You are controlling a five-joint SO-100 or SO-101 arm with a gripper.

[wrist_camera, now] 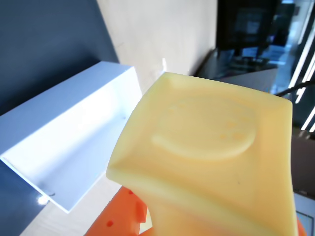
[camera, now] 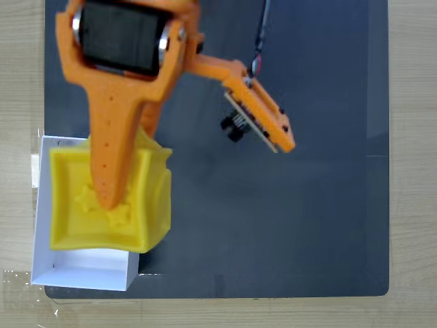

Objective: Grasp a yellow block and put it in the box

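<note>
In the fixed view, the yellow block [camera: 140,198] hangs over the white box [camera: 82,270] at the lower left and hides most of its floor. My orange gripper [camera: 113,198] is shut on the block. One finger [camera: 109,157] lies across the block's top face, and the other is hidden behind the block. The wrist view has the block [wrist_camera: 211,142] close up and tilted, with a raised round mark on its face. There the open box [wrist_camera: 74,142] sits below and to the left, and an orange finger [wrist_camera: 118,219] shows at the bottom edge.
The box stands at the front left corner of a dark grey mat [camera: 293,225] on a pale wood table [camera: 413,164]. The arm's camera board [camera: 259,119] and cable [camera: 261,31] stick out to the right. Tape [camera: 34,171] marks the box's left side.
</note>
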